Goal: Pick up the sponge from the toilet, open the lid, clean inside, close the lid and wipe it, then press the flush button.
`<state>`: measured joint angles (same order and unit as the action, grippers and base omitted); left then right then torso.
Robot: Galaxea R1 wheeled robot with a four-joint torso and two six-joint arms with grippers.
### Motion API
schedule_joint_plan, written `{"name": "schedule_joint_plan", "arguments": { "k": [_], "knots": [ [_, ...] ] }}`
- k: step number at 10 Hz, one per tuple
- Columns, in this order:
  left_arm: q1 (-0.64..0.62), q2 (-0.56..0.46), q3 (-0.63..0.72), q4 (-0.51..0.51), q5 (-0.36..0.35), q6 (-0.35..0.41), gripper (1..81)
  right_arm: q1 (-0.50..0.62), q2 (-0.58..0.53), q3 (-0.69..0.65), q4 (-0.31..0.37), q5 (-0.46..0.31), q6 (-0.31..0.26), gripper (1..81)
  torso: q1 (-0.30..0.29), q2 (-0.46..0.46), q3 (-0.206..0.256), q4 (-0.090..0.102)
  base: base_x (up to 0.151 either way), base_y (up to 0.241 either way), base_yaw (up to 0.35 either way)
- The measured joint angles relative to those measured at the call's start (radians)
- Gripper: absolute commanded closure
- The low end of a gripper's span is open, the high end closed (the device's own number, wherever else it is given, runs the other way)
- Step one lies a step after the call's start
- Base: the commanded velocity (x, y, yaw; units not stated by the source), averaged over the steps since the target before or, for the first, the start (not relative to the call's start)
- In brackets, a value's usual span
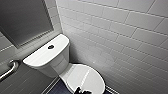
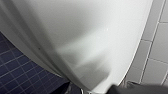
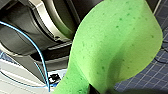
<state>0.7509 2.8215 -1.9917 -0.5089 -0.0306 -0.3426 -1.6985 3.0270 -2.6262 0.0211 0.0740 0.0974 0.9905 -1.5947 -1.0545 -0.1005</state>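
Note:
The white lid (image 1: 86, 79) lies closed over the bowl, below the tank top with the dark round flush button (image 1: 51, 46) in its middle. A dark part of my left gripper (image 1: 81, 91) sits at the lid's front edge. In the left wrist view the lid (image 2: 82, 37) appears very close, with dark gripper parts on either side of its rim. The bright green sponge (image 3: 112, 47) looms large in the right wrist view, pinched at its narrow end by my right gripper (image 3: 98, 90), which is shut on it.
A white tiled wall (image 1: 125, 37) runs close along the toilet's right side. A metal grab bar (image 1: 8, 70) is fixed to the wall on the left, under a grey panel (image 1: 23, 20). Dark blue floor tiles (image 2: 17, 72) surround the bowl.

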Motion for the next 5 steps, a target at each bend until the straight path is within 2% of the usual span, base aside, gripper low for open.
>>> {"name": "schedule_joint_plan", "arguments": {
  "k": [5],
  "knots": [
    [-0.006, -0.014, 0.033, -0.003, -0.014, -0.024, 1.0, 0.000, 0.006, 0.003, 0.000, -0.001, 0.000, 81.1, 0.000, 0.000, 0.000, 0.000, 0.000, 0.000, 0.000]
  ]
}}
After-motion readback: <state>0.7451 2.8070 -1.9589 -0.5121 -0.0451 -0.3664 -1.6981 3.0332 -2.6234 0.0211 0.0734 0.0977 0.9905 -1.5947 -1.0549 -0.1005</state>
